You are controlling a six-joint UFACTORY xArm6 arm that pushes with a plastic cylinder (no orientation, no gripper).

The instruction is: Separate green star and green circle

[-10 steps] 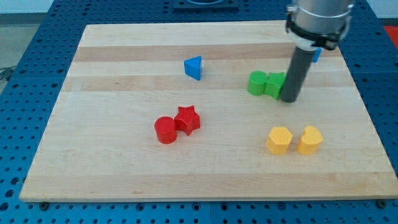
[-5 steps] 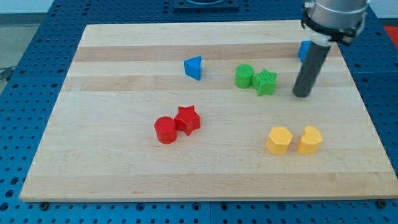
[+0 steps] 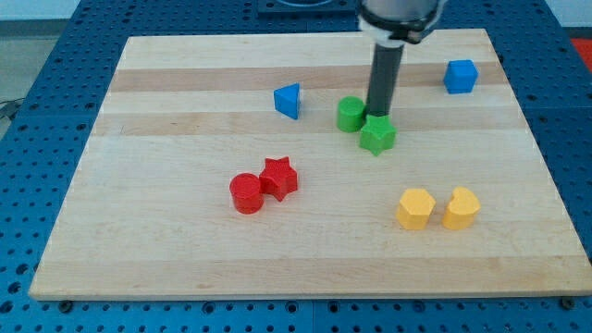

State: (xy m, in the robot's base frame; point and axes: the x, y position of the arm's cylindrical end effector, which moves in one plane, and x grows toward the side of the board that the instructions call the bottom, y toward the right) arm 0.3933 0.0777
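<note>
The green circle (image 3: 350, 115) sits near the board's middle, toward the view's top. The green star (image 3: 376, 135) lies just to its lower right, touching it or nearly so. My tip (image 3: 377, 115) is at the star's upper edge, right of the circle, in the notch between the two green blocks. The dark rod rises from there to the view's top.
A blue triangle (image 3: 289, 100) lies left of the green pair. A blue cube (image 3: 460, 76) is at the upper right. A red circle (image 3: 246, 193) and red star (image 3: 278, 178) touch at lower left. Two yellow blocks (image 3: 415, 208) (image 3: 460, 208) sit at lower right.
My tip has moved from the right of the green pair to the left and up, between them. The green pair has shifted left; the star has since slid toward the view's bottom.
</note>
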